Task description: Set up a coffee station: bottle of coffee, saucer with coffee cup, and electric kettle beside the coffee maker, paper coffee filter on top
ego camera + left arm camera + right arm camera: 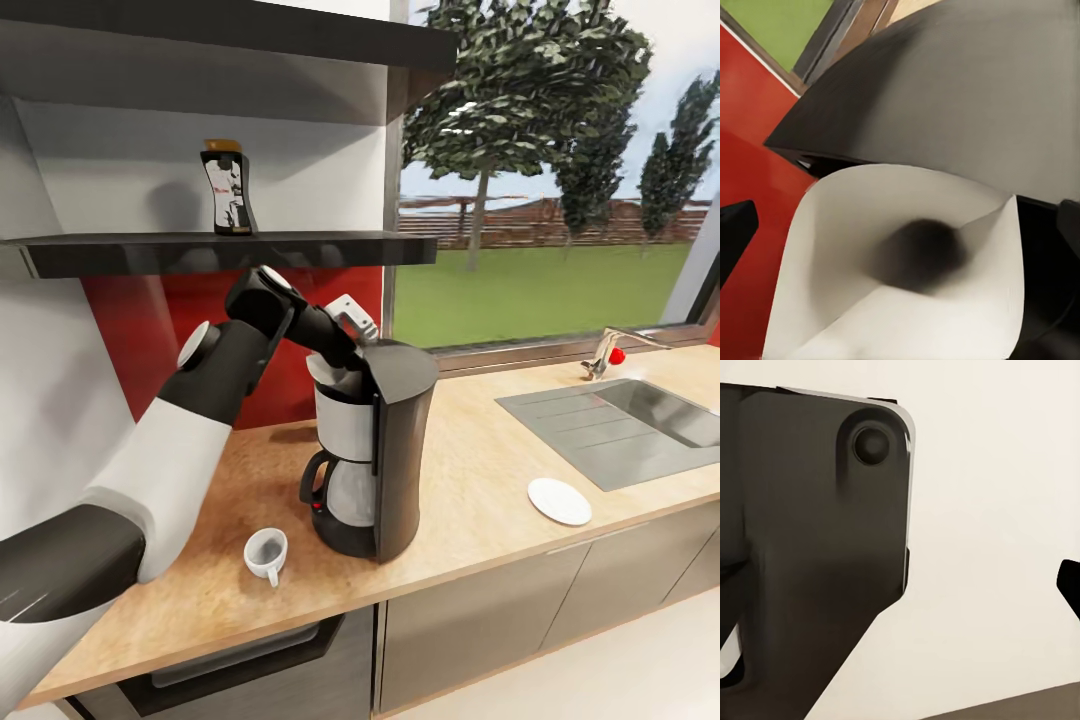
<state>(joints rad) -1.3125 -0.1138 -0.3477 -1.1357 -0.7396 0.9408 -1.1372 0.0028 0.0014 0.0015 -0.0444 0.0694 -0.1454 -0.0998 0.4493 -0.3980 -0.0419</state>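
The left claw (322, 368) is open around a white cone-shaped paper filter (907, 255) at the top of the black coffee maker (385, 450) on the wooden bench (480, 480); white cup (266, 553), white saucer (559, 500) and shelved dark coffee bottle (227, 188) remain unplaced.

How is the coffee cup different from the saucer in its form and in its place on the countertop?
The coffee cup is deep and has a handle, while the saucer is a flat disc. The cup stands on the left of the coffee maker and close to it; the saucer lies further away on its right, near the sink. The cup is not yet on the saucer. Both are white and rest on the wooden countertop.
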